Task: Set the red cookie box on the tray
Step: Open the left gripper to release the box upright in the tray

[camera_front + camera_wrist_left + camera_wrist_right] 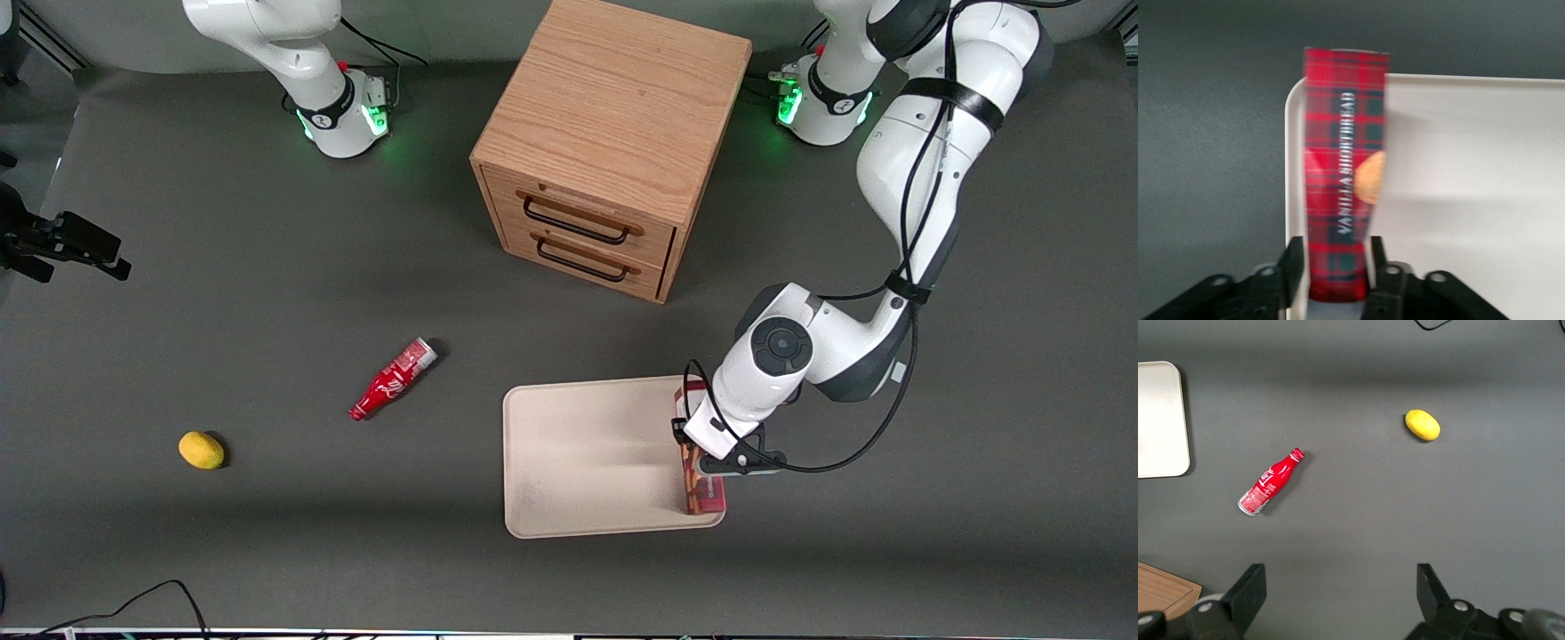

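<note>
One step left, prob. the release: claw (1333, 267) clamped on red cookie box (1343, 167) lying along tray (569, 462) edge nearest working arm, so lower, open, lift clear.

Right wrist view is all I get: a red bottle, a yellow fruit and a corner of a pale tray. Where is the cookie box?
Observer: The red cookie box lies along the tray's edge nearest the working arm.
Operator: Is the robot holding it?
Observer: Yes. The gripper is right above it, with one finger against each long side.
Operator: Anything else around?
Observer: A wooden cabinet with two shut drawers stands farther from the front camera than the tray.
</note>
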